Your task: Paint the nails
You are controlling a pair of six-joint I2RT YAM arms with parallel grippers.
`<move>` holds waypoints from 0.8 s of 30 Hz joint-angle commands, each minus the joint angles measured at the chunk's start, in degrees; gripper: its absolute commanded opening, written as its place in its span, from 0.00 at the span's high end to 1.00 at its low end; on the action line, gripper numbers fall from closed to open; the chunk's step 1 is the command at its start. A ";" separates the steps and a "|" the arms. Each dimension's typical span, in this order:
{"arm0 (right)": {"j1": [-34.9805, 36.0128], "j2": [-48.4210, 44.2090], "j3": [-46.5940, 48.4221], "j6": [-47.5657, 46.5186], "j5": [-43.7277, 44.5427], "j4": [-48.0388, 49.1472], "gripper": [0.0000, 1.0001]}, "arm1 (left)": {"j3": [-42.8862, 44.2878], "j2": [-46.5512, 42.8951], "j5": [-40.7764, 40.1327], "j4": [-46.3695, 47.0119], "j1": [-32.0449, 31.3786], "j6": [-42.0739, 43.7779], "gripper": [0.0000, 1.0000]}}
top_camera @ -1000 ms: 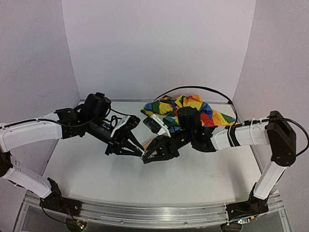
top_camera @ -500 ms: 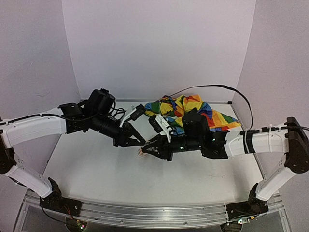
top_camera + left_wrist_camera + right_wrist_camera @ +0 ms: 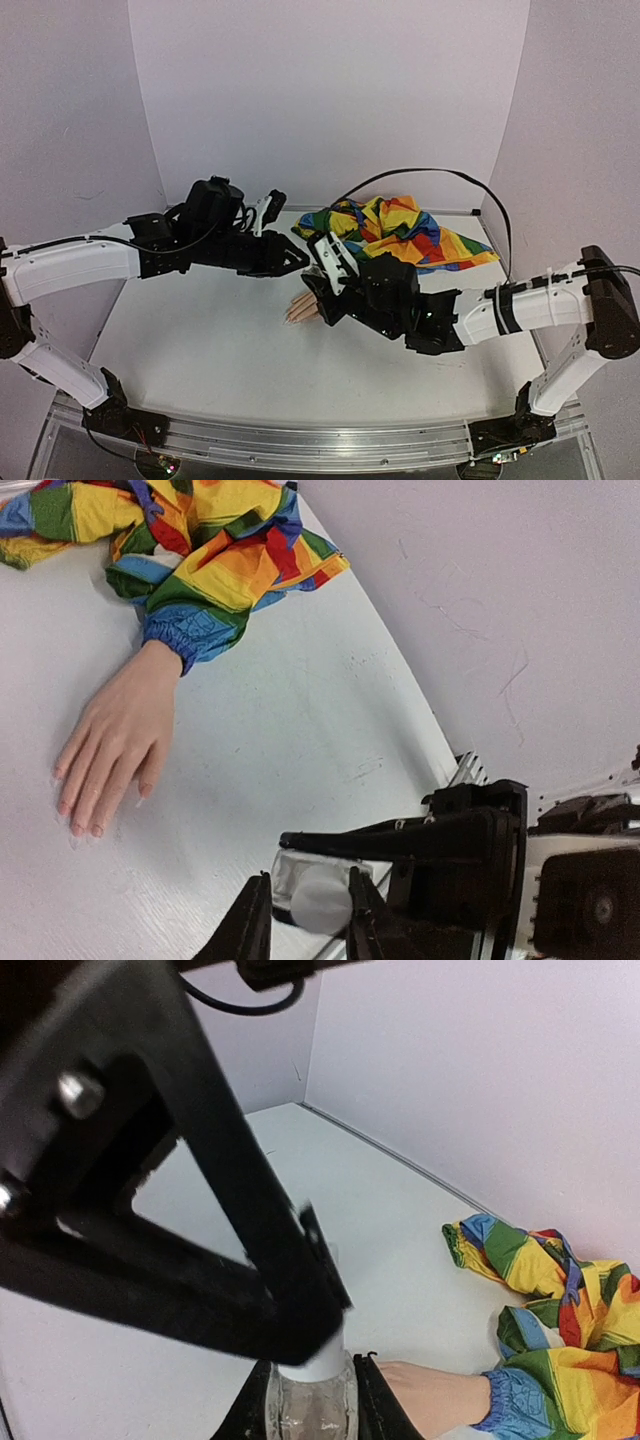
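Peach, flesh-coloured mannequin hand (image 3: 115,745) found flat and palm-down on the white table (image 3: 200,350), near centre in the overhead view, fingers toward 9 o'clock, wrist running toward 2 o'clock into a rainbow patchwork sleeve (image 3: 215,575). Tiny fingertip nails (image 3: 78,829) unobstructed in the left wrist view; polish state too small to tell. Right gripper (image 3: 313,1392) closed firmly on a small clear bottle (image 3: 312,1415), cap end up, close by the mannequin wrist. Left gripper (image 3: 308,890) nearly closed, fingers either side of the bottle's white round cap (image 3: 322,900); cannot tell whether clamped or slack. Step in hand judged as cap removal, painting not yet begun. Recommend confirming a square, full-depth bite on the cap before twisting; hold the bottle steady and upright; draw the cap straight out along the neck, avoiding side load and drips over the sleeve. Afterwards, wipe excess on the bottle rim and approach the nails from 9 o'clock, lightly, one at a time.
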 commanded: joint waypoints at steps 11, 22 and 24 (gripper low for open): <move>-17.08 -13.72 -4.38 22.76 -55.61 0.80 1.00 | -8.28 -10.32 16.99 24.10 2.11 11.74 0.28; -17.81 -5.30 0.10 43.29 -81.86 22.09 1.00 | -5.17 -3.13 35.79 38.12 0.74 7.03 0.32; -17.80 -4.49 -0.11 45.51 -82.22 25.34 1.00 | -4.61 -2.49 37.19 38.69 0.03 7.03 0.35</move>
